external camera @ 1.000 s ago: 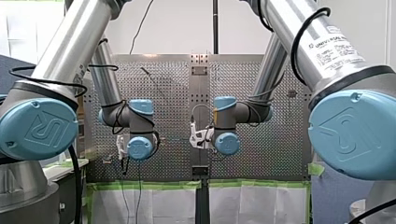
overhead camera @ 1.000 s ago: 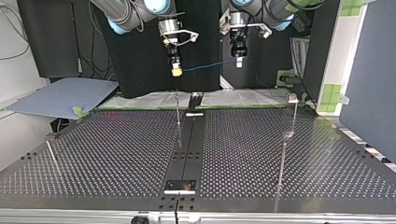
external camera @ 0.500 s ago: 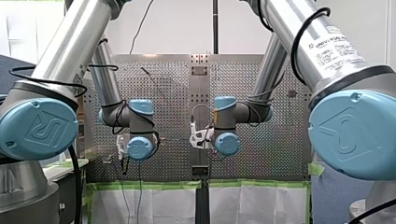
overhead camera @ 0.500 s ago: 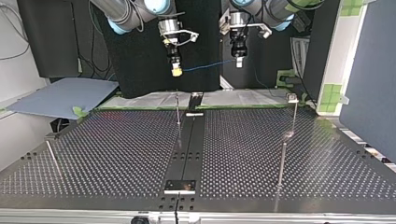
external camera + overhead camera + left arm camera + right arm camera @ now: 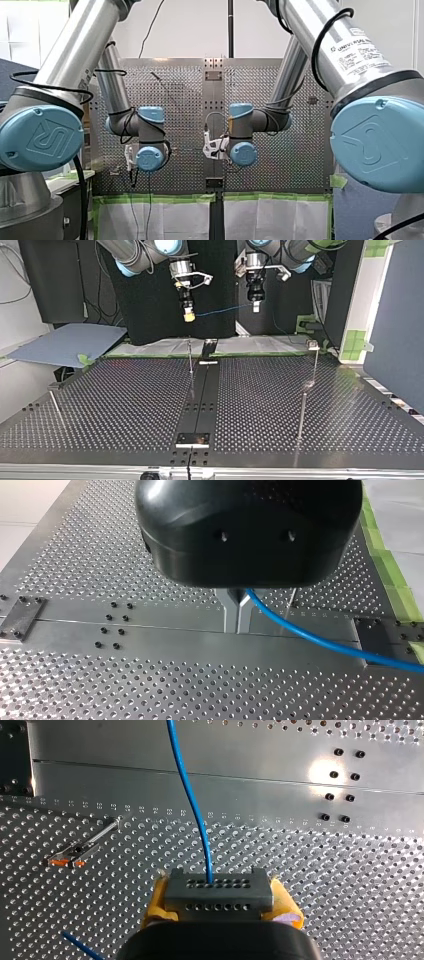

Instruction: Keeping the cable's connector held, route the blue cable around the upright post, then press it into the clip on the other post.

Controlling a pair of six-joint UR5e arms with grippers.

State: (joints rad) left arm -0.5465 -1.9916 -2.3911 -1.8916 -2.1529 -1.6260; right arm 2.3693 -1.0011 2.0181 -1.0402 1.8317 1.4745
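Observation:
In the right wrist view my right gripper point(image 5: 220, 907) is shut with its yellow pads on a grey connector point(image 5: 218, 889). The blue cable point(image 5: 190, 795) runs out of the connector, away over the table. Across from it, my left gripper point(image 5: 237, 626) has its metal fingers shut on the blue cable point(image 5: 320, 642), which trails off to one side. In the top view both grippers hang above the table's far edge, my right gripper point(image 5: 188, 315) at left and my left gripper point(image 5: 256, 306) at right, the cable point(image 5: 225, 310) strung between them. A thin upright post point(image 5: 190, 357) stands below my right gripper.
A post with a clip on top point(image 5: 314, 356) stands at the top view's right, a second rod point(image 5: 301, 412) in front of it. Another rod point(image 5: 56, 407) leans at the left. A post with orange-tipped clip point(image 5: 75, 855) shows beside my right gripper. A dark rail point(image 5: 200, 400) crosses the perforated table.

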